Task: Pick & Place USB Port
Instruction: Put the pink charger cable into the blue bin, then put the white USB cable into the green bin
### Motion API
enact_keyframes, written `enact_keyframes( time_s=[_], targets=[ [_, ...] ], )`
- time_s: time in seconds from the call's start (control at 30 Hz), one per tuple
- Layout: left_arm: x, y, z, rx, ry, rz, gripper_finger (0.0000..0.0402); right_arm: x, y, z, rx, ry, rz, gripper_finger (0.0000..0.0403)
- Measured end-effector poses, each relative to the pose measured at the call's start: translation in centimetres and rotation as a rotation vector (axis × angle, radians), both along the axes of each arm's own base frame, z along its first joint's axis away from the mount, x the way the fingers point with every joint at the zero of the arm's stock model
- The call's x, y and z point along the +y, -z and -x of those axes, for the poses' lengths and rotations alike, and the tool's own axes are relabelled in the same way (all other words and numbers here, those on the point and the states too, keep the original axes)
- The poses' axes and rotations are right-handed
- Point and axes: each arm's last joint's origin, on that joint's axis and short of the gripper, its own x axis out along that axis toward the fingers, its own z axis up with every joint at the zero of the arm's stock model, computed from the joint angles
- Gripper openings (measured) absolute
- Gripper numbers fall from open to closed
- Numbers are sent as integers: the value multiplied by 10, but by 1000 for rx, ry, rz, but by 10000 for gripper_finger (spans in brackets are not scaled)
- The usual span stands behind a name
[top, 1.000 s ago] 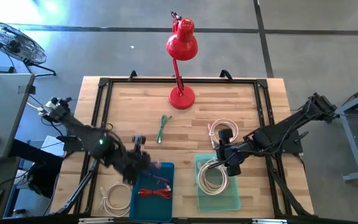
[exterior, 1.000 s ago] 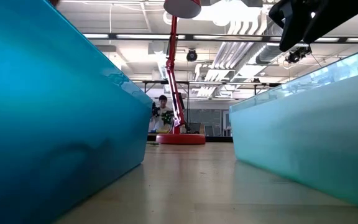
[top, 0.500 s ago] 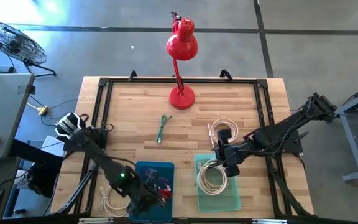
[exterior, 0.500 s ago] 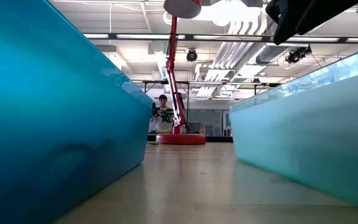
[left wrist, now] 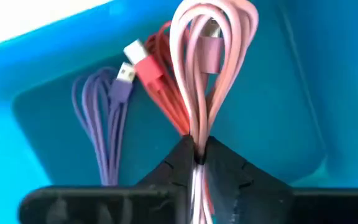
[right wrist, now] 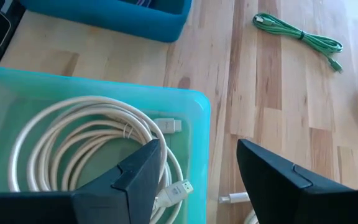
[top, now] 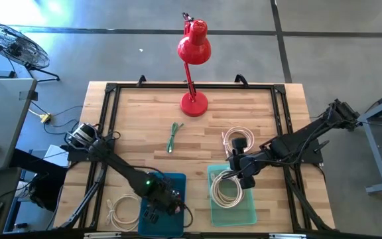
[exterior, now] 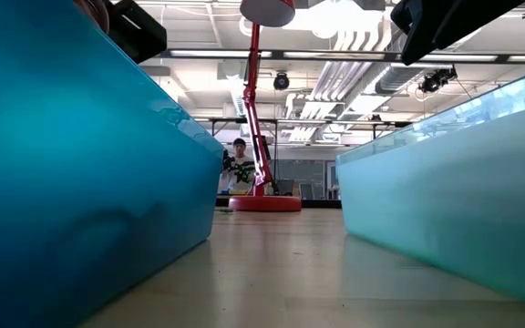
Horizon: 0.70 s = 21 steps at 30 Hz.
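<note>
My matt black plastic fingers point(left wrist: 229, 180) pinch a smooth, rubbery pink cable point(left wrist: 207, 68) inside a glossy blue plastic bin point(left wrist: 278, 106), where a red cable point(left wrist: 160, 84) and a purple cable point(left wrist: 95, 115) show the same soft sheen, their plugs tipped in bright metal. My right gripper point(right wrist: 197, 168) looks matt and hard-edged above a translucent teal plastic bin point(right wrist: 194, 112) on the pale, grained wooden table point(right wrist: 260, 112). The red lamp point(top: 193, 46) gleams like enamelled metal.

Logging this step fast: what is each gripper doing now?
Left gripper: shut on the pink cable, over the blue bin.
Right gripper: open, holding nothing.
</note>
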Motion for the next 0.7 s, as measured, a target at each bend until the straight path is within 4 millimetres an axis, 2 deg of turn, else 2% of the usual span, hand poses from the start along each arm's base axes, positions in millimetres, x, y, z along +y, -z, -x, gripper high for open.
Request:
enact_keyframes(
  time_s=[0.2, 0.47, 0.6, 0.7],
  targets=[
    [7, 1, 0, 1, -85, -82, 91, 0, 0, 0, 1, -2, 0, 204],
    [6, 1, -1, -22, -135, -79, 162, 2, 1, 2, 8, -5, 0, 204],
    [8, 1, -1, -10, -148, -85, 179, 1, 0, 1, -9, 24, 29, 204],
    [12, -5, -2, -4, -164, -128, 181, -3, -5, -1, -60, 111, 85, 204]
  ],
)
